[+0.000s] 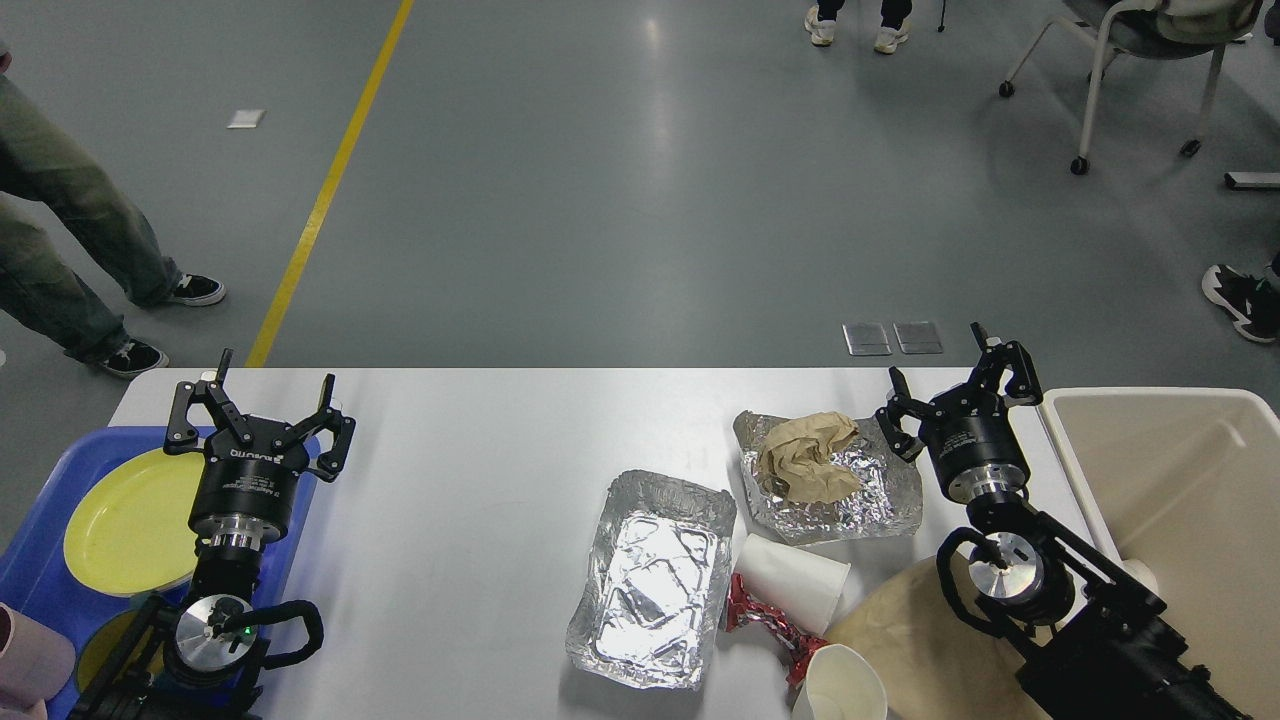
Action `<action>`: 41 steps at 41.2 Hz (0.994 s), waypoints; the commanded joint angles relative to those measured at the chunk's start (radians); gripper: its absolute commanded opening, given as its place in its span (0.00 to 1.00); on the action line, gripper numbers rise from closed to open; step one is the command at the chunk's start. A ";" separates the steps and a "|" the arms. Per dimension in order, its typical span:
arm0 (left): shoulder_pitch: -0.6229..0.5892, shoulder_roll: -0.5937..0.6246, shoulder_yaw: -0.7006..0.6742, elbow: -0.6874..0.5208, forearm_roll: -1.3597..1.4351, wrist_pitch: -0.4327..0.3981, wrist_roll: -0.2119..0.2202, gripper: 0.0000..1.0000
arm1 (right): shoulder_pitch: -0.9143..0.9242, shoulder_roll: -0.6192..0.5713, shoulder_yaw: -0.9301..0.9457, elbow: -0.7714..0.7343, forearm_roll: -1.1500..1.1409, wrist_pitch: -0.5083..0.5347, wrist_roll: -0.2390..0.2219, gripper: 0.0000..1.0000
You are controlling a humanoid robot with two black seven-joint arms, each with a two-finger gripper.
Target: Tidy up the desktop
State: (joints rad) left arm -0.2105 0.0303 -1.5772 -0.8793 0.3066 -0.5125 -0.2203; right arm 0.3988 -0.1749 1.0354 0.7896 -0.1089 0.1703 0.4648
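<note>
Head view: a humanoid robot faces a littered desktop (480,470), the white tabletop filling the lower half of the frame, with grey floor and bystanders' legs beyond its far edge. Taking the empty foil tray (655,575) near the table's middle as the marker, a second foil tray (880,495) sits just right of it and farther from the robot, with a crumpled brown paper wad (805,458) inside. Beside the middle of the marker's right edge lies a white paper cup (795,583) on its side; a red wrapper (765,625) and a second, upright cup (840,685) sit closer to the robot. A tan paper bag (915,645) spreads right of those, partly under the right arm.

The left gripper (262,405) hangs well left of the marker, fingers spread wide and empty, over the edge of a blue tray (40,565) holding a yellow plate (125,520). The right gripper (955,388) hovers beside the second foil tray, fingers also apart, holding nothing. A beige bin (1175,480) stands at the far right.

The risks ahead look plain: thin foil may buckle or slip from a two-finger pinch, the tipped cup could roll off the near edge if nudged, and the right arm, lying over the bag, may drag it or sweep the cups aside.
</note>
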 commanded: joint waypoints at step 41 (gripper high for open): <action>0.000 0.002 0.006 0.002 -0.017 -0.008 -0.001 0.96 | 0.008 -0.006 -0.001 -0.009 0.000 -0.003 -0.002 1.00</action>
State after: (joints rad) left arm -0.2100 0.0319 -1.5708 -0.8774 0.2899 -0.5200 -0.2209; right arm 0.3992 -0.1756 1.0352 0.7900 -0.1089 0.1701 0.4647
